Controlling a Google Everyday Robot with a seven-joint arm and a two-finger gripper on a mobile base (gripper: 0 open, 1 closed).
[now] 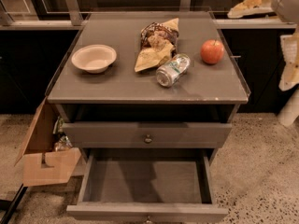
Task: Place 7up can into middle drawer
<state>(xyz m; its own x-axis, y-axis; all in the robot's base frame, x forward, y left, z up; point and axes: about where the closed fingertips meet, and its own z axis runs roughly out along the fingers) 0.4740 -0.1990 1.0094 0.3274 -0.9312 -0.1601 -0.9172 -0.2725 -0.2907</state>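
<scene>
The 7up can [172,70] lies on its side on the cabinet top [117,85], between the brown and tan snack bag [156,48] and the front edge. The middle drawer [145,181] is pulled out low at the front, its flat grey floor bare. My gripper [252,1] shows as a pale tan shape at the top right corner, above and to the right of the can and well apart from it. Part of my arm [290,55] hangs along the right edge.
A red apple [212,51] sits right of the can and a beige bowl [94,58] sits at the left of the top. A shut drawer front with a knob [147,138] is above the open drawer. An open cardboard box [44,153] stands on the floor at left.
</scene>
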